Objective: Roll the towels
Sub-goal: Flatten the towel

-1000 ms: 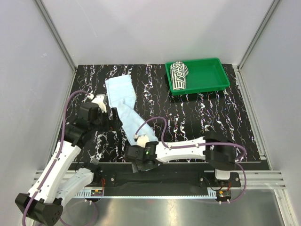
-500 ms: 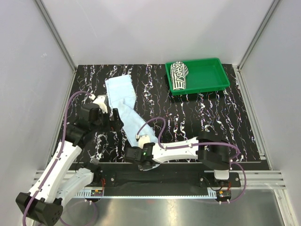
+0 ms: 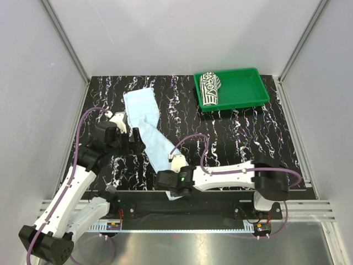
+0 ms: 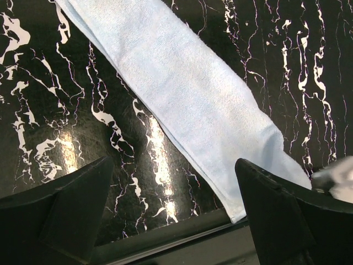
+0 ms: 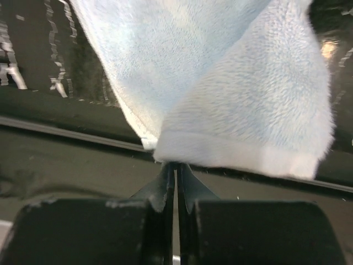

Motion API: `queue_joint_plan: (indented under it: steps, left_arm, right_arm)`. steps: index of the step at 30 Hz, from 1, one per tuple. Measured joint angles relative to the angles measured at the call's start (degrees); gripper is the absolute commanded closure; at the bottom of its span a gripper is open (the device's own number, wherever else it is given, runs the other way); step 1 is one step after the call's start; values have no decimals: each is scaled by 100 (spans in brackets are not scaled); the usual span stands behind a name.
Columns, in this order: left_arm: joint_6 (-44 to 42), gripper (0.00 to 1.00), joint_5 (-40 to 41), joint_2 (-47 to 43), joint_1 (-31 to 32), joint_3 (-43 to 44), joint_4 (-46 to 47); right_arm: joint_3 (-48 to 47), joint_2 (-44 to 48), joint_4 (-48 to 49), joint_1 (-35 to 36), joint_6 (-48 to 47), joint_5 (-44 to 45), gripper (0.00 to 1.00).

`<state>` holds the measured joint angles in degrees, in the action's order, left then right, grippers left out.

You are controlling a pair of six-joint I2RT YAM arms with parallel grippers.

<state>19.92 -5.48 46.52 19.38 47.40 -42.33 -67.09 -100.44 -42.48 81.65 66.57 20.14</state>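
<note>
The pale blue towel point(image 3: 146, 124) lies as a long strip running diagonally from the back left to the table's near edge. My right gripper point(image 3: 170, 193) is shut on its near corner point(image 5: 242, 127), which is folded up over the fingertips point(image 5: 177, 168) at the table's front edge. My left gripper point(image 3: 131, 138) stands wide open just left of the strip; in the left wrist view the towel point(image 4: 187, 88) passes by its right finger point(image 4: 276, 210) with bare table between the fingers. The striped towel point(image 3: 209, 88) lies rolled in the green tray.
The green tray point(image 3: 245, 88) stands at the back right of the black marbled table point(image 3: 237, 138). A black rail point(image 5: 66, 165) runs along the table's near edge under the right gripper. White walls close in three sides.
My right gripper has closed on the blue towel's near corner and its arm has swung a little to the right. The left arm has hardly moved and stays open.
</note>
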Motion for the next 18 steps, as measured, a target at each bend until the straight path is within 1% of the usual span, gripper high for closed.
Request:
queue_joint_plan:
  steps: [4,8,13,16,18]
  left_arm:
    - [-2,1,-17,2,0,0,0]
    - [-4,1,-22,48,0,15,-15]
    - [9,1,-37,365,-20,269,-39]
    - [107,1,-85,702,-26,527,24]
    - [179,1,-127,1003,-28,710,131]
  right_arm:
    - [76,813,-238,-2,57,286,100]
    - [118,2223,-914,-7,339,844,100]
    - [247,4328,-2312,-15,1440,1753,100]
    - [501,5670,-2828,-22,2024,2124,100]
    - [623,6260,-3082,-33,2282,2260,100]
